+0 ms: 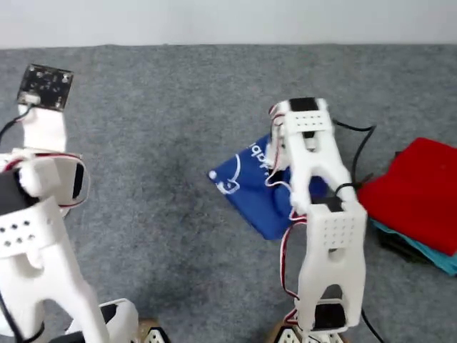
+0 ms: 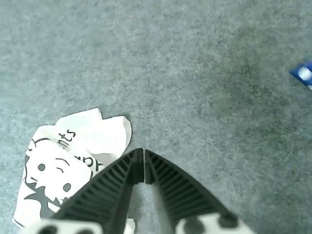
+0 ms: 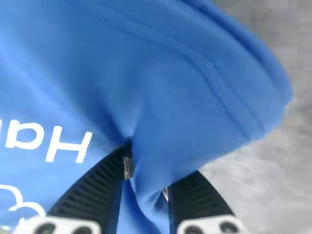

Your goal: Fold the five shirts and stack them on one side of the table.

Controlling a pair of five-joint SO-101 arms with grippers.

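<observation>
Near the middle of the grey desk (image 1: 171, 128) lies the bunched blue shirt (image 1: 246, 193), a fold of its cloth clamped between the jaws of the right end effector (image 3: 148, 168). At the desk's right side, a red shirt (image 1: 421, 189) tops a stack above a teal shirt (image 1: 443, 263). The left end effector (image 2: 145, 158), jaws pressed together on nothing, hangs over the edge of a crumpled white printed shirt (image 2: 63, 156).

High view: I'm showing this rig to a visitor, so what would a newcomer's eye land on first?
The bright blue fabric shirt with white print lies in the middle of the grey carpeted table, pinched in the right gripper. A red folded shirt tops a stack at its right edge; a crumpled white cartoon-print shirt lies beside the shut left gripper.
</observation>
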